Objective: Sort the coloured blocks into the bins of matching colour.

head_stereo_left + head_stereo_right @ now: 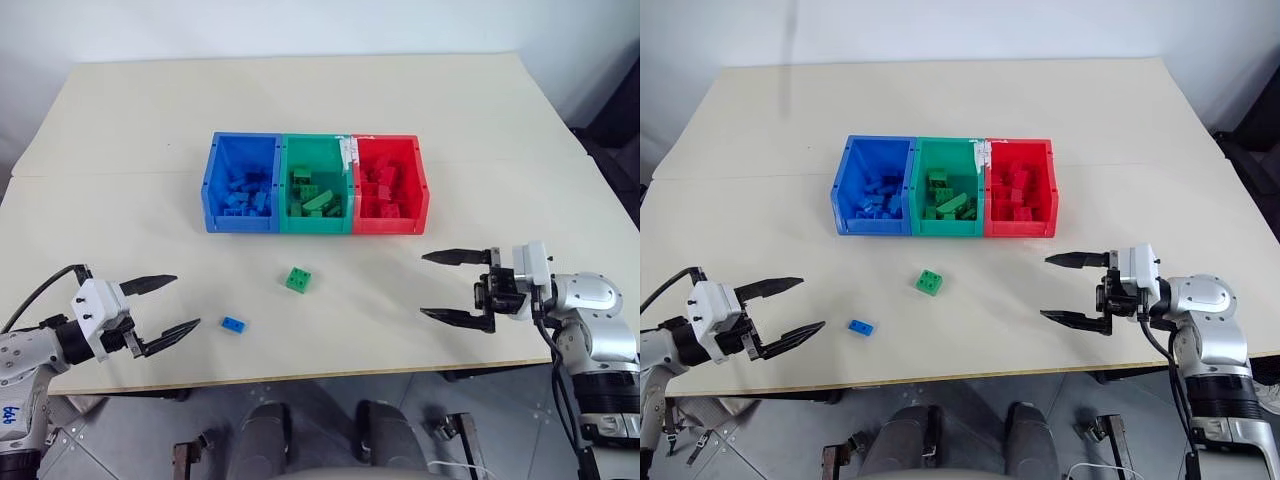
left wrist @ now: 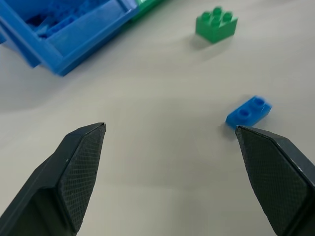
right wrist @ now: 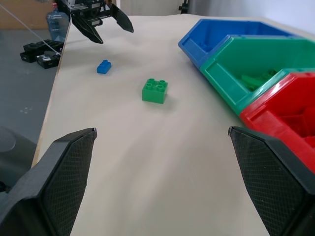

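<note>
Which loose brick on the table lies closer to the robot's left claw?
The small flat blue brick, just beside the left claw; the green brick sits farther off, toward the bins.

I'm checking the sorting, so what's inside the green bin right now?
The green bin holds a loose pile of green bricks. How many is unclear, since they overlap and the front wall hides the lowest ones.

Glossy plastic bins (image 1: 243, 222) and studded bricks (image 1: 298, 279), matt smooth cream table (image 1: 400, 90)
</note>
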Robot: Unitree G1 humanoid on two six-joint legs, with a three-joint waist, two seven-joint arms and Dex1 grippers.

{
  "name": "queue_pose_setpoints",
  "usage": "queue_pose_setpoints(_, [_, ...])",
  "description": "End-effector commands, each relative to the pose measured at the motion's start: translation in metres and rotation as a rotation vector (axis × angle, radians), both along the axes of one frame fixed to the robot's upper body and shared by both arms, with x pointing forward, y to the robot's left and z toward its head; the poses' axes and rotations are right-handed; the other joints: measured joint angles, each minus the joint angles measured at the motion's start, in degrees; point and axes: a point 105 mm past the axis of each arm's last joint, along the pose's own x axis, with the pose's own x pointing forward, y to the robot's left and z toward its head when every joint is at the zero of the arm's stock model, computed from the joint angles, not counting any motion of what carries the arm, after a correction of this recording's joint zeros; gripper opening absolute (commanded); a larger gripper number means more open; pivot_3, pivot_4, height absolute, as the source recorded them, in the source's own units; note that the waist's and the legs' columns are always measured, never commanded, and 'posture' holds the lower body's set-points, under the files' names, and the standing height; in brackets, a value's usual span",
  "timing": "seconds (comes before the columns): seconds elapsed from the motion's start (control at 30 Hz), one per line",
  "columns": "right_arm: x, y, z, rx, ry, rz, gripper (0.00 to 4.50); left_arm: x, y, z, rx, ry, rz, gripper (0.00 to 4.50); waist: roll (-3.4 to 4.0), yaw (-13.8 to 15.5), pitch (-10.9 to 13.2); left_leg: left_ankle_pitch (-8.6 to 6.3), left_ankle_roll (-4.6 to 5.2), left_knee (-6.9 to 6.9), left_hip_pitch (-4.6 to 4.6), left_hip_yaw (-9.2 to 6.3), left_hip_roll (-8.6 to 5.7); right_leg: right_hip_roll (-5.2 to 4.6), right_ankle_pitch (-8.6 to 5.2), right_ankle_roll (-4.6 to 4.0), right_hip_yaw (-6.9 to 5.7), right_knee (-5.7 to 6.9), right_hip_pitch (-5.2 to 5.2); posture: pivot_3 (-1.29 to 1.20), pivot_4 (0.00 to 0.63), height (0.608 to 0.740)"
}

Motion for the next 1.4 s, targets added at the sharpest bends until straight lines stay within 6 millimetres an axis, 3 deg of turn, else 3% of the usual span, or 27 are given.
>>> queue_pose_setpoints(0.03, [-0.001,-0.009,0.008,-0.022,-0.037,-0.019,4.50,0.001,-0.041,0.012,-0.041,-0.017,-0.150,4.48,0.00,0.01,0.00,0.00,0.00,-0.01,0.00,0.00,0.00,0.00,0.00,0.00,0.00,0.07,0.01,0.00,0.150,0.740])
queue_pose_setpoints(0.23, [-0.006,-0.020,0.011,-0.026,-0.041,-0.068,4.50,0.015,-0.100,0.016,-0.034,0.003,-0.320,4.48,0.00,0.11,0.00,0.01,-0.01,0.02,-0.01,0.01,-0.02,0.02,0.00,0.00,0.00,0.17,0.02,0.00,0.150,0.740])
queue_pose_setpoints(0.33, [-0.012,-0.023,0.010,-0.033,-0.037,-0.083,4.50,0.040,-0.118,0.011,-0.011,-0.026,-0.328,4.48,0.01,0.15,-0.01,0.01,0.00,0.04,0.00,0.04,-0.06,0.02,0.01,0.01,0.01,0.17,0.02,0.00,0.150,0.740])
queue_pose_setpoints(0.47, [-0.019,-0.029,0.010,-0.038,-0.038,-0.122,4.50,0.066,-0.133,0.003,0.055,-0.056,-0.356,4.48,0.02,0.34,-0.01,0.02,0.00,0.10,0.00,0.06,-0.06,0.03,0.01,0.01,0.01,0.18,0.02,0.00,0.150,0.740])
queue_pose_setpoints(0.7, [-0.028,-0.036,0.010,-0.034,-0.050,-0.199,4.50,0.075,-0.136,-0.016,0.113,0.006,-0.450,4.48,0.02,0.09,-0.01,0.01,0.01,0.10,-0.01,0.13,-0.05,0.03,0.01,0.02,0.01,0.14,0.00,0.00,0.150,0.740])
queue_pose_setpoints(0.8, [-0.028,-0.036,0.010,-0.024,-0.055,-0.220,4.50,0.076,-0.141,-0.022,0.102,0.043,-0.477,3.86,0.01,0.32,-0.01,0.01,0.02,0.19,-0.01,0.11,-0.05,0.02,0.01,0.03,0.01,0.14,0.03,0.00,0.150,0.740])
queue_pose_setpoints(0.93, [-0.029,-0.035,0.011,-0.014,-0.055,-0.226,4.50,0.078,-0.143,-0.023,0.098,0.048,-0.487,2.66,0.02,0.74,-0.01,-0.02,0.06,0.32,-0.03,0.10,-0.05,0.02,0.02,0.04,0.02,0.12,0.04,0.00,0.150,0.740])
queue_pose_setpoints(1.07, [-0.028,-0.036,0.015,0.020,-0.063,-0.255,4.50,0.087,-0.147,-0.006,0.008,0.011,-0.445,1.43,0.01,1.36,-0.01,-0.02,0.07,0.37,-0.03,0.10,-0.05,0.01,0.02,0.04,0.03,0.12,0.04,0.00,0.150,0.740])
queue_pose_setpoints(1.23, [-0.025,-0.031,0.022,0.084,-0.080,-0.290,4.50,0.104,-0.161,0.043,-0.181,-0.087,-0.382,1.43,0.01,1.50,-0.01,-0.02,0.07,0.43,-0.06,0.05,-0.05,0.02,0.03,0.05,0.02,0.15,0.04,0.00,0.150,0.740])
queue_pose_setpoints(1.4, [-0.009,-0.034,0.037,0.182,-0.127,-0.380,4.50,0.139,-0.168,0.078,-0.213,-0.183,-0.240,1.43,0.00,1.45,-0.01,-0.02,0.08,0.44,-0.07,0.05,-0.07,0.02,0.04,0.08,0.02,0.17,0.06,0.00,0.150,0.740])
